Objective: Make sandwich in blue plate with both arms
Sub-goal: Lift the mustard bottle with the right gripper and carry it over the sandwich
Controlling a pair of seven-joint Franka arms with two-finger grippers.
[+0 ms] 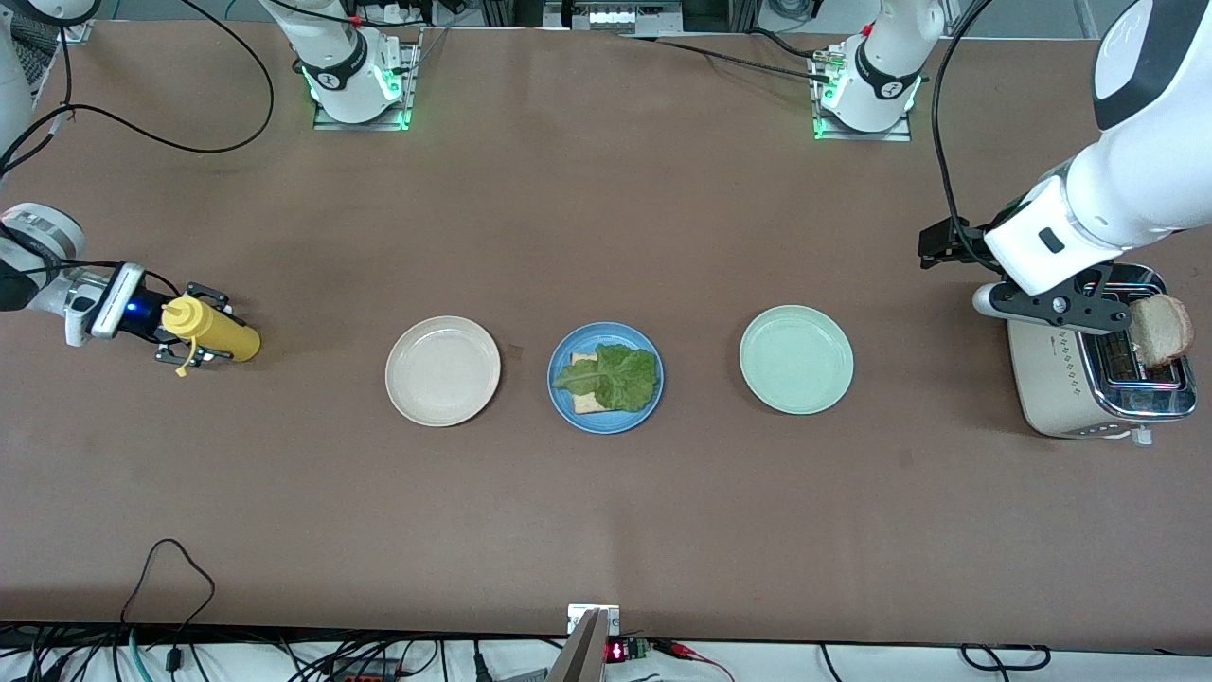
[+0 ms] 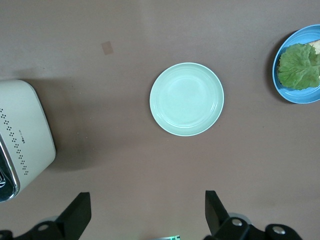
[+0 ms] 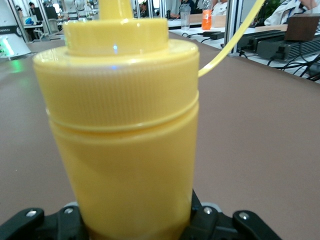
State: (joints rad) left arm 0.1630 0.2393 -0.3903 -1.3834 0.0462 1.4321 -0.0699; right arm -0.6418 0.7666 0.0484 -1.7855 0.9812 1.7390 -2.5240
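Blue plate (image 1: 606,378) at mid-table carries one bread slice (image 1: 585,401) topped with a crinkled lettuce leaf (image 1: 611,376); it sits between a cream-white plate (image 1: 442,370), toward the right arm's end, and a mint-green plate (image 1: 795,359). Over the toaster (image 1: 1094,374) at the left arm's end, the left gripper (image 1: 1141,327) is open and empty; a second bread slice (image 1: 1161,329) stands in the toaster slot. At the right arm's end, the right gripper (image 1: 194,327) clamps an upright yellow squeeze bottle (image 1: 210,330).
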